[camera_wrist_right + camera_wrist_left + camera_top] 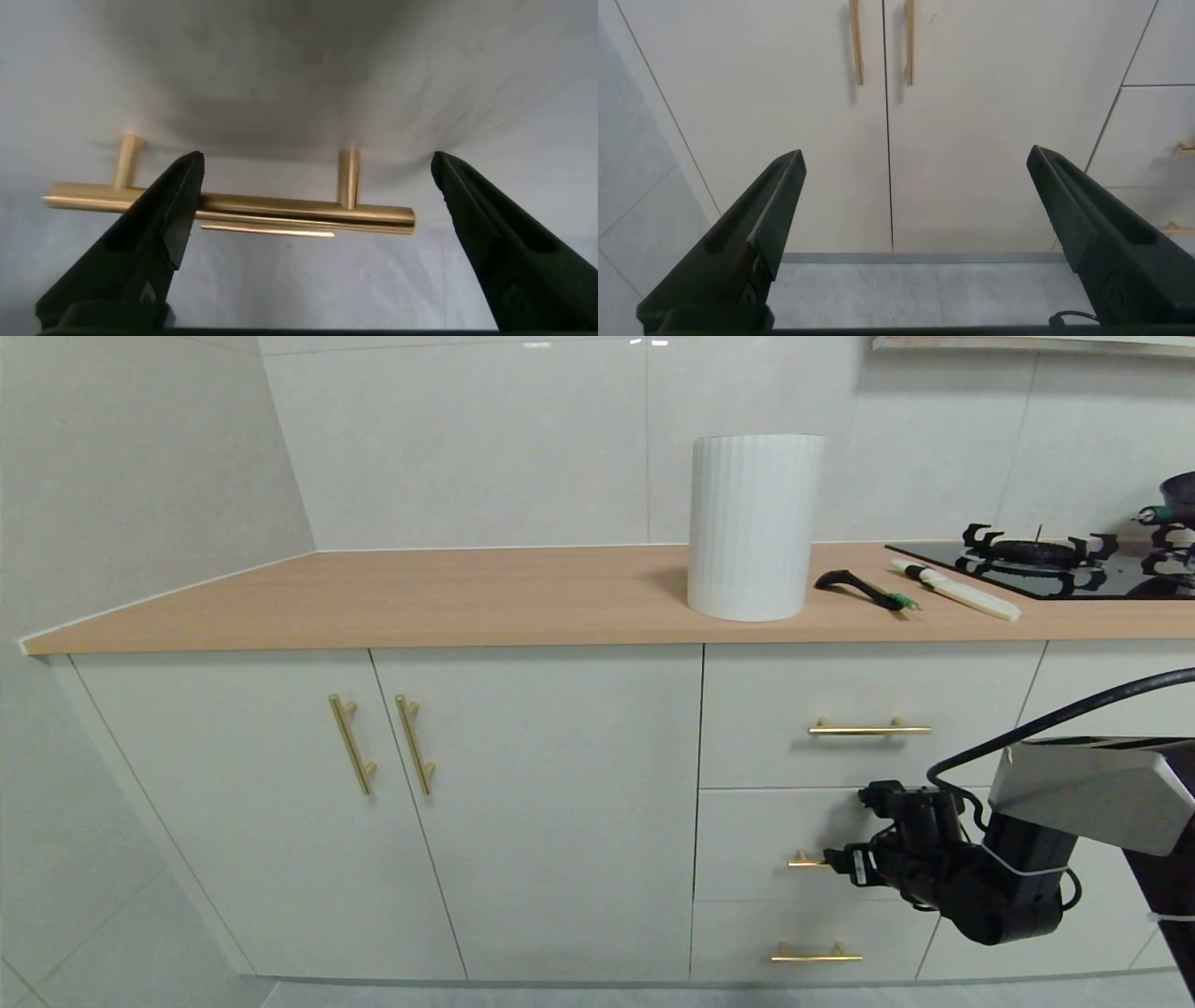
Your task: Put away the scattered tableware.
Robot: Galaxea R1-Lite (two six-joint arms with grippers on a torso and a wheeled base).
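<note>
The right tool [864, 835] sits at the lower right of the head view, at the middle drawer's brass handle [805, 861]. Its fingers [149, 243] are spread apart, released, with the handle bar just ahead of them. Contact with the bar cannot be confirmed.

The left tool [910, 243] is also released, its fingers wide apart. It faces the double cabinet doors [990, 140].

The tableware lies on the worktop [420, 597] at the upper right of the head view. A black-handled utensil [864, 587] is just right of the white ribbed container [754, 527]. A white-handled utensil [957, 590] is just beside it, at the edge of the gas hob [1036, 560].
</note>
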